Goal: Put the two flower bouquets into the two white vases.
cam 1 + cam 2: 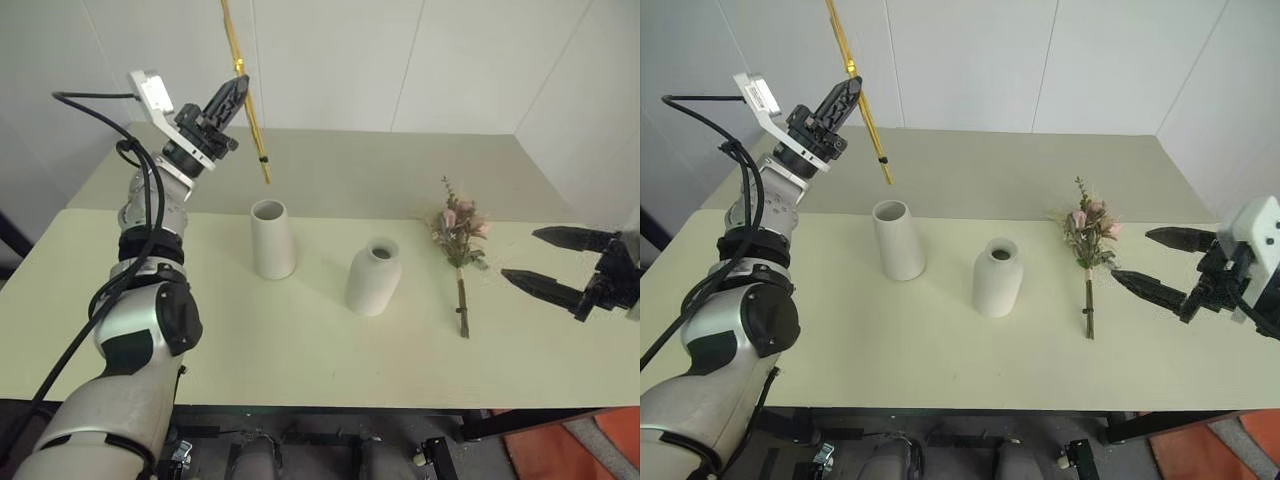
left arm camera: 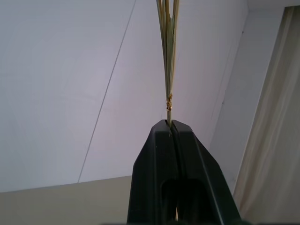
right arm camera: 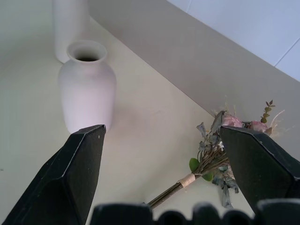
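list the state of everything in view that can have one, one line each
left gripper: shut on the yellow plume stem, raised above the table
yellow grass plume: held in the air, stem end hanging above the cone vase
right gripper: open, empty, beside the pink bouquet
pink bouquet: lying flat on the table
cone vase: upright, empty
bottle vase: upright, empty

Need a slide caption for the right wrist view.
Open right gripper faces the pink bouquet lying on the table, beside the rounded vase.
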Robot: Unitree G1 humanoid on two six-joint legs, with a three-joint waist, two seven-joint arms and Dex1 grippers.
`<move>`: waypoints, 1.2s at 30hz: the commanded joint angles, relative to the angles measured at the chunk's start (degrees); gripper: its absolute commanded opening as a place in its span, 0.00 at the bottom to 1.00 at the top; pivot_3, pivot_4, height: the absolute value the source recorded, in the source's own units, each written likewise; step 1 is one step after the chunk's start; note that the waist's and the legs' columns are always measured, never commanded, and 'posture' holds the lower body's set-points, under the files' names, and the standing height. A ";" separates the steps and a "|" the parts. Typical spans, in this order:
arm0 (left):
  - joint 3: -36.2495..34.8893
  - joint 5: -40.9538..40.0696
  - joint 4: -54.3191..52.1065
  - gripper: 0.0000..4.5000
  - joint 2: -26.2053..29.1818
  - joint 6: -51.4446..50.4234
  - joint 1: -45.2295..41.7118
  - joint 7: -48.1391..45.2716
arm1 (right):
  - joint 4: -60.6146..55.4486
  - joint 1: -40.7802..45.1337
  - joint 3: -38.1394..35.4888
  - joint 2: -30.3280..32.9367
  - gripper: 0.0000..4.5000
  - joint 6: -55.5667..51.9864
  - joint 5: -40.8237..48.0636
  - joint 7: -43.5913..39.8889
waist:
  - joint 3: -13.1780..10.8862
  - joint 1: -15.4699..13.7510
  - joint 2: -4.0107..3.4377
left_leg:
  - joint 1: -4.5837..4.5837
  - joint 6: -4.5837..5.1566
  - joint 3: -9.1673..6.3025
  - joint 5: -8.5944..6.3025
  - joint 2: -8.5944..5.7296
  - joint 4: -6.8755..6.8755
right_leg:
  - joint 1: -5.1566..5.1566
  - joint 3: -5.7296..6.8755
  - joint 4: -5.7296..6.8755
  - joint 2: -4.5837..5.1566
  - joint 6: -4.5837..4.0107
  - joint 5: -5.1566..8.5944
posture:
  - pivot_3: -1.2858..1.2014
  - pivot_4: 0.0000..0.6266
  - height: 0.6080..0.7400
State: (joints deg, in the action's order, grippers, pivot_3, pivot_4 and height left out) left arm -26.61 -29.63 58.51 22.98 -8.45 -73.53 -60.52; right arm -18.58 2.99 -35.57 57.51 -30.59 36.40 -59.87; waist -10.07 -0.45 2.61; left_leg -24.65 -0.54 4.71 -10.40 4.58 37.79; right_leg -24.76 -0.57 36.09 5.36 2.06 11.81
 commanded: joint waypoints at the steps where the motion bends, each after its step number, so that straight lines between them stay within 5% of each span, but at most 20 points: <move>1: -0.65 -1.93 -1.33 0.00 0.38 -0.92 -0.71 -0.83 | -1.44 -0.60 -2.65 -0.06 1.00 0.43 1.10 0.06 | 0.00 0.03 0.00 | 0.01 0.00 0.00 0.00 0.00 0.00 | 0.01 0.00 0.00 0.00 0.01 0.00 | 0.52 0.24 1.00; 23: 7.54 1.30 -8.47 0.00 0.01 1.97 9.67 -9.70 | -1.02 -1.17 -1.88 0.50 1.00 0.76 0.83 1.19 | 0.01 0.10 -0.01 | 0.07 0.01 -0.02 0.00 0.00 0.01 | 0.08 0.00 -0.01 0.00 0.00 0.00 | 0.52 0.24 1.00; 27: 8.36 1.39 -10.02 0.21 0.00 2.87 11.40 -10.40 | -0.54 -0.89 -1.60 0.65 1.00 1.06 0.58 0.99 | 0.01 0.07 -0.01 | 0.06 0.01 -0.03 -0.01 0.00 0.01 | 0.08 0.01 -0.03 0.00 0.00 0.00 | 0.52 0.24 1.00; 36: 12.85 3.89 -27.54 0.85 3.80 2.31 23.55 -9.67 | -0.09 -1.87 -2.11 0.18 1.00 1.50 -0.06 0.96 | 0.01 0.45 -0.03 | 0.17 0.03 -0.03 -0.02 0.02 0.01 | 0.17 -0.01 -0.02 -0.01 -0.01 0.00 | 0.52 0.24 1.00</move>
State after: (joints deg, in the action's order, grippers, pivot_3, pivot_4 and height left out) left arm -13.65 -26.41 35.20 25.24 -6.26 -49.67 -71.57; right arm -18.46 1.05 -35.59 57.44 -30.43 36.38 -58.96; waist -10.06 0.00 2.59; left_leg -24.45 -0.51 4.67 -10.42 4.60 37.80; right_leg -24.55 -0.57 36.06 5.35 2.05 11.81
